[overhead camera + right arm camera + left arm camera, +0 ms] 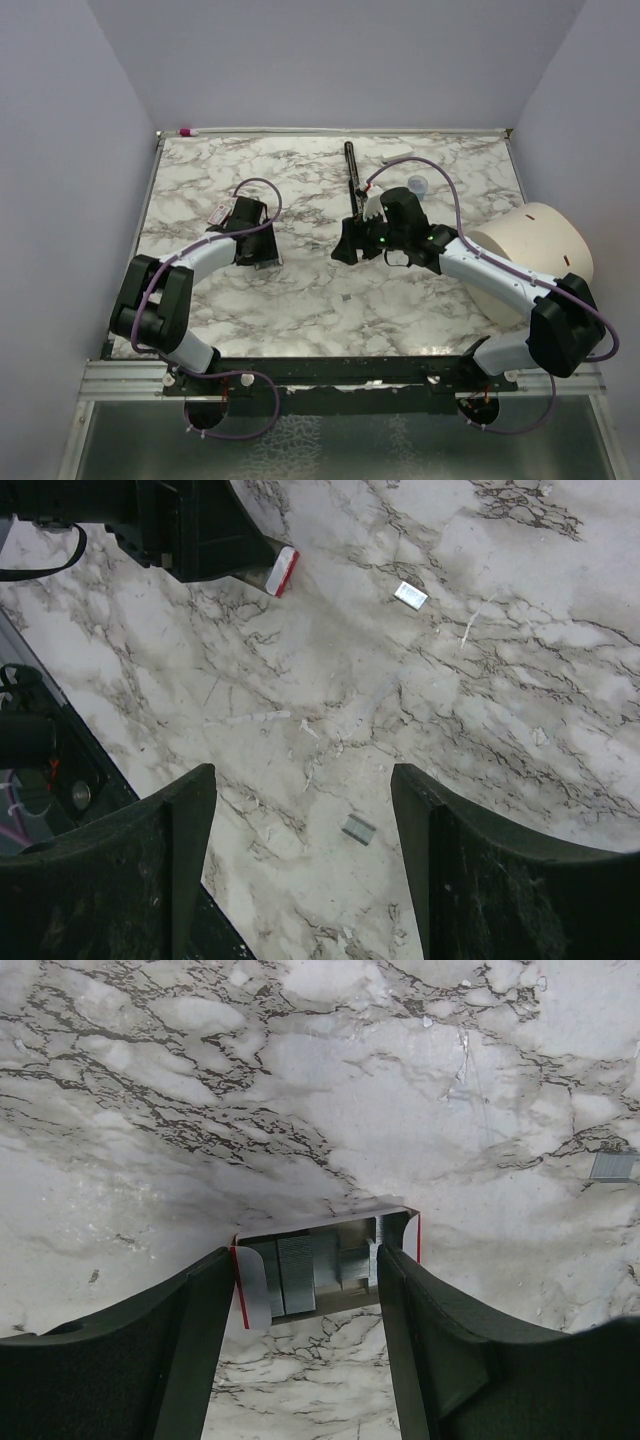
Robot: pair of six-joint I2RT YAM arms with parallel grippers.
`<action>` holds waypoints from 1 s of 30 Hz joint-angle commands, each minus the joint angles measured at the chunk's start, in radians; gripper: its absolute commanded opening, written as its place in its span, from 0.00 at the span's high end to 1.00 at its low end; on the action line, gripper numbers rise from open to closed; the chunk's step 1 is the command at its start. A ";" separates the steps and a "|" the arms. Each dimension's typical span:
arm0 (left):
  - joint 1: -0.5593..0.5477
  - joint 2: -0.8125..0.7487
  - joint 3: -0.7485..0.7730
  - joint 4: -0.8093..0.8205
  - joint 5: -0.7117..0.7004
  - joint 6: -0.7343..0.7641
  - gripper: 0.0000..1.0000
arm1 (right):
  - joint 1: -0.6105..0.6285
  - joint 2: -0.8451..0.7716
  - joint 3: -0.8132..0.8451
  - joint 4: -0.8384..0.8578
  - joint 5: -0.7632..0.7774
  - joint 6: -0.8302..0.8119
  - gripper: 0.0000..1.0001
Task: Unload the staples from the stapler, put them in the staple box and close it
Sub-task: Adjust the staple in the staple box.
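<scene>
My left gripper point(308, 1256) is part open over a small box of staples, which sits crosswise between its fingertips. The box has red-and-white ends, and its grey inside faces the camera with a block of staples point(296, 1275) in it. From above, this gripper point(262, 250) hangs low over the marble left of centre. In the right wrist view the box's red-and-white end point(282, 572) shows at the top. My right gripper point(302, 772) stands open above the marble with nothing between its fingers. Loose staple strips point(358, 829) point(410, 595) point(612, 1166) lie on the table.
A long thin black bar point(352, 175) and a small white block point(395, 152) lie at the back of the marble table point(300, 300). A large white cylinder point(535, 255) stands at the right edge by the right arm. Grey walls enclose the table.
</scene>
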 commanded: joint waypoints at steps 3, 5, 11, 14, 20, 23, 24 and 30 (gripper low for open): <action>-0.018 0.026 0.032 -0.044 -0.043 0.022 0.38 | -0.005 -0.006 0.000 0.000 0.019 -0.014 0.30; -0.026 0.026 0.038 -0.056 -0.054 0.032 0.38 | -0.005 -0.006 0.001 0.001 0.017 -0.012 0.30; -0.034 0.009 0.033 -0.065 -0.062 0.044 0.41 | -0.005 -0.004 0.001 0.003 0.016 -0.011 0.30; -0.038 0.007 0.032 -0.074 -0.076 0.049 0.40 | -0.005 -0.004 0.000 0.003 0.015 -0.011 0.30; -0.043 0.027 0.045 -0.079 -0.076 0.044 0.38 | -0.004 -0.006 0.001 0.004 0.012 -0.011 0.30; -0.044 0.035 0.051 -0.081 -0.080 0.042 0.37 | -0.005 -0.008 0.000 0.004 0.013 -0.012 0.30; -0.044 0.033 0.050 -0.078 -0.077 0.043 0.36 | -0.004 -0.008 -0.001 0.005 0.013 -0.011 0.30; -0.046 0.035 0.045 -0.075 -0.077 0.046 0.34 | -0.005 -0.006 -0.002 0.006 0.013 -0.012 0.30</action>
